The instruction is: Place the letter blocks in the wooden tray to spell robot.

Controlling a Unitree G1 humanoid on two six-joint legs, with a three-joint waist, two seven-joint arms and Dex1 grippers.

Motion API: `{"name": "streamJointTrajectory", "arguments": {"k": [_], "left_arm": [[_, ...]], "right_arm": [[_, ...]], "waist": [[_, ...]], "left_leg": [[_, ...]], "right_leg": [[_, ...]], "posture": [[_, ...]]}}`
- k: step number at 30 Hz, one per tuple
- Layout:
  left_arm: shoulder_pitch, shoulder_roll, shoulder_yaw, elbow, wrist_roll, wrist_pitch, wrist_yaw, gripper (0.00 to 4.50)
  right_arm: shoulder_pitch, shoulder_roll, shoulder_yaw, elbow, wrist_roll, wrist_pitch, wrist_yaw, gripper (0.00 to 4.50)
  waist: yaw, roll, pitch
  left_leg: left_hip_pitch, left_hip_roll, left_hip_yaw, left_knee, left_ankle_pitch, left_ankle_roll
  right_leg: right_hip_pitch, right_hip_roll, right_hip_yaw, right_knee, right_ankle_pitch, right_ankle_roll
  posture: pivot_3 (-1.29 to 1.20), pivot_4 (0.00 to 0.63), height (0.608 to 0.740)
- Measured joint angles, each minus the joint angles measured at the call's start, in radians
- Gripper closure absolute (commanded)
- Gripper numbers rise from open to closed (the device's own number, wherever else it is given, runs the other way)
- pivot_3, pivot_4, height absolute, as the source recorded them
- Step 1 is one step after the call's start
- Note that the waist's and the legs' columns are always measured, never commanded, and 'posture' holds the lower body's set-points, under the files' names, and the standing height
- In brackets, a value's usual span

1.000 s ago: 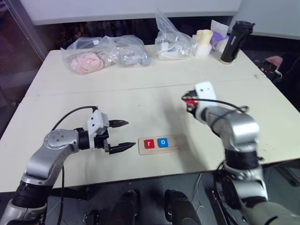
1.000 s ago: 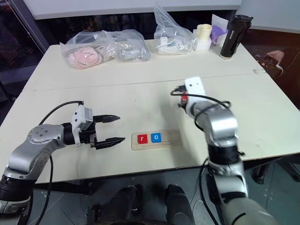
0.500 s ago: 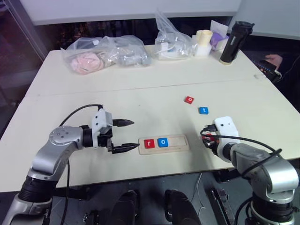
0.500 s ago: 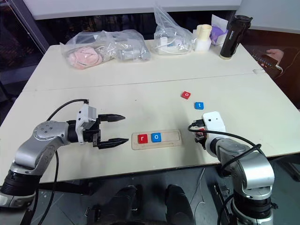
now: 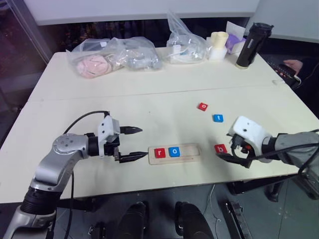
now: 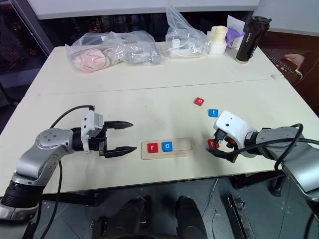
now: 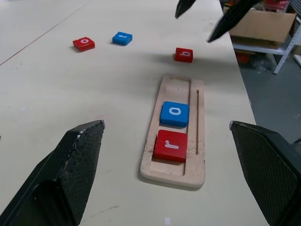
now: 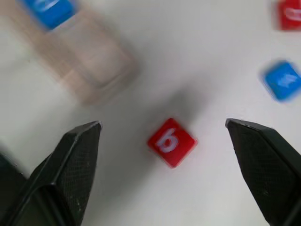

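The wooden tray [image 5: 192,152] lies near the table's front edge with a red r block [image 5: 159,153] and a blue o block [image 5: 174,152] in its left end. Just right of the tray, a red b block [image 5: 220,148] rests flat on the table. My right gripper [image 5: 225,152] hovers open over the b block, which lies between its fingers [image 8: 75,155] without being touched. A red o block [image 5: 202,106] and a blue t block [image 5: 218,118] lie farther back. My left gripper [image 5: 143,143] stands open just left of the tray, pointing at it and holding nothing.
Clear plastic bags [image 5: 112,57] of items, a pale cup [image 5: 217,44] and a black bottle [image 5: 248,45] line the table's far edge. A person's hand with a phone [image 5: 286,69] shows at the far right. The tray sits close to the front edge.
My right gripper came back from the far tiles to the tray's right side, opened and let the red b block onto the table. The left gripper stayed put.
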Motion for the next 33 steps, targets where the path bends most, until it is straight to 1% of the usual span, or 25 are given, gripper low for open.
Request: {"name": "streamJointTrajectory", "arguments": {"k": [2, 3, 4, 5, 6, 9, 12, 18, 23, 30, 31, 33], "left_arm": [[-0.004, -0.001, -0.001, 0.007, 0.005, -0.004, 0.001, 0.00], [-0.010, -0.003, -0.003, 0.017, 0.010, -0.007, 0.001, 0.00], [-0.012, -0.006, -0.005, 0.018, 0.012, -0.008, 0.002, 0.00], [-0.013, -0.008, -0.007, 0.020, 0.017, -0.009, 0.004, 0.00], [-0.014, -0.012, -0.008, 0.020, 0.018, -0.010, 0.005, 0.00], [-0.012, -0.015, -0.013, 0.019, 0.020, -0.011, 0.008, 0.00], [-0.010, -0.016, -0.017, 0.019, 0.021, -0.011, 0.009, 0.00], [-0.009, -0.012, -0.016, 0.018, 0.021, -0.011, 0.016, 0.00], [-0.009, -0.010, -0.016, 0.017, 0.021, -0.011, 0.022, 0.00], [-0.009, -0.007, -0.016, 0.017, 0.021, -0.011, 0.030, 0.00], [-0.009, -0.007, -0.016, 0.017, 0.021, -0.011, 0.030, 0.00], [-0.009, -0.005, -0.016, 0.016, 0.021, -0.011, 0.031, 0.00]], "right_arm": [[0.018, -0.035, 0.048, 0.112, -0.069, -0.222, 0.103, 0.16], [-0.016, -0.033, 0.091, 0.234, -0.127, -0.377, 0.162, 0.16], [-0.029, -0.031, 0.099, 0.274, -0.144, -0.418, 0.176, 0.16], [-0.092, -0.009, 0.129, 0.384, -0.178, -0.514, 0.215, 0.16], [-0.123, 0.007, 0.135, 0.437, -0.193, -0.559, 0.236, 0.16], [-0.229, 0.055, 0.182, 0.598, -0.222, -0.673, 0.331, 0.16], [-0.291, 0.096, 0.217, 0.716, -0.251, -0.730, 0.396, 0.16], [-0.331, 0.137, 0.245, 0.837, -0.274, -0.755, 0.480, 0.16], [-0.349, 0.167, 0.245, 0.886, -0.289, -0.758, 0.503, 0.16], [-0.365, 0.203, 0.238, 0.914, -0.293, -0.752, 0.498, 0.16], [-0.365, 0.206, 0.237, 0.913, -0.293, -0.750, 0.496, 0.38], [-0.365, 0.207, 0.237, 0.912, -0.293, -0.746, 0.495, 1.03]], "waist": [[-0.001, 0.000, 0.000], [-0.003, 0.000, 0.000], [-0.003, 0.001, 0.000], [-0.007, 0.001, 0.001], [-0.007, 0.001, 0.001], [-0.003, 0.001, 0.001], [0.002, 0.001, 0.001], [0.007, 0.001, 0.001], [0.009, 0.001, 0.001], [0.013, 0.001, 0.001], [0.013, 0.001, 0.001], [0.013, 0.001, 0.001]], "left_leg": [[0.000, 0.000, 0.000, 0.000, -0.001, 0.000], [0.000, 0.000, 0.001, 0.000, -0.001, -0.001], [0.000, 0.000, 0.002, 0.000, -0.002, -0.001], [0.000, 0.000, 0.005, 0.000, -0.002, -0.001], [0.000, 0.000, 0.006, 0.000, -0.002, 0.000], [0.000, 0.000, 0.007, 0.000, -0.001, 0.003], [0.000, 0.000, 0.007, 0.000, -0.002, 0.004], [0.000, 0.000, 0.008, 0.001, -0.002, 0.004], [0.001, 0.000, 0.008, 0.001, -0.002, 0.004], [0.001, 0.000, 0.008, 0.001, -0.002, 0.004], [0.001, 0.000, 0.008, 0.002, -0.002, 0.004], [0.001, 0.000, 0.008, 0.002, -0.002, 0.004]], "right_leg": [[0.002, 0.000, 0.000, -0.004, 0.000, 0.000], [0.003, -0.001, -0.001, -0.007, 0.002, 0.000], [0.003, -0.001, -0.001, -0.009, 0.005, 0.000], [0.003, -0.004, -0.002, -0.010, 0.007, 0.003], [0.002, -0.006, -0.002, -0.009, 0.008, 0.004], [0.002, -0.006, -0.003, -0.009, 0.010, 0.001], [0.001, -0.006, -0.003, -0.009, 0.010, 0.001], [0.002, -0.007, -0.003, -0.009, 0.010, 0.001], [0.002, -0.006, -0.002, -0.008, 0.010, 0.001], [0.002, -0.006, -0.002, -0.007, 0.010, 0.001], [0.002, -0.006, -0.002, -0.007, 0.010, 0.001], [0.002, -0.006, -0.002, -0.007, 0.010, 0.001]], "posture": [[0.00, 0.150, 0.738], [0.00, 0.150, 0.738], [0.00, 0.150, 0.738], [0.00, 0.150, 0.738], [0.00, 0.150, 0.738], [0.00, 0.150, 0.738], [0.00, 0.150, 0.738], [0.00, 0.150, 0.738], [0.00, 0.150, 0.738], [0.00, 0.150, 0.738], [0.00, 0.150, 0.738], [0.00, 0.150, 0.738]]}}
